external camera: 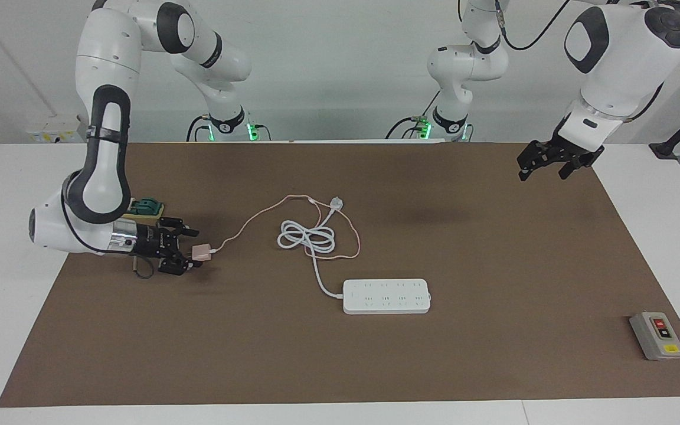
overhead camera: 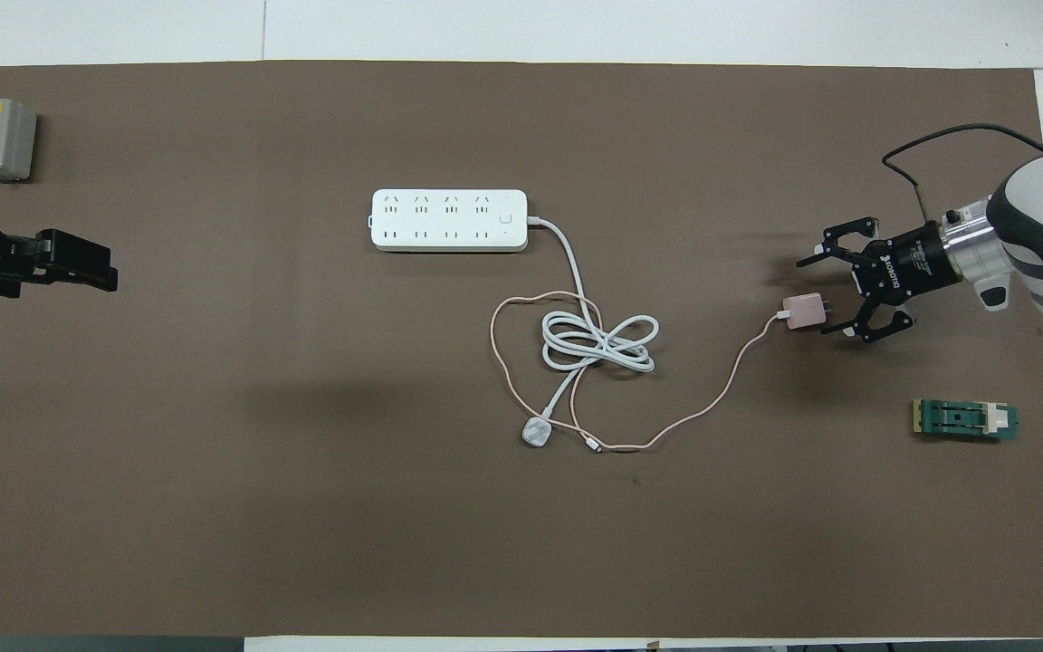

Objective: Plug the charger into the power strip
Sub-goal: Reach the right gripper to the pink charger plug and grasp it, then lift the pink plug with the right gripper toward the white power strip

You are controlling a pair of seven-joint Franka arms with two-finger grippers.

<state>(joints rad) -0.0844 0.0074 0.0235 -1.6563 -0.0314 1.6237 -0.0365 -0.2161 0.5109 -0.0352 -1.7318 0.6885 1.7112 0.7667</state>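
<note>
your right pincer (external camera: 189, 248) sits low on the surface (external camera: 493, 248), spread wide at the charger (external camera: 200, 252) prongs, gripping nothing; the power strip (external camera: 386, 296) lies mid-surface, left pincer (external camera: 546, 164) waiting open.

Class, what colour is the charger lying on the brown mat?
Pale pink charger, cable included; clearest in the overhead view.

Facing view: high camera across the table, looking at the robots, whose bases occupy the frame top. Overhead view: camera high above the robots' end, looking steeply down. Both cover the whole brown mat (external camera: 493, 248) (overhead camera: 304, 507), half a turn apart.
</note>
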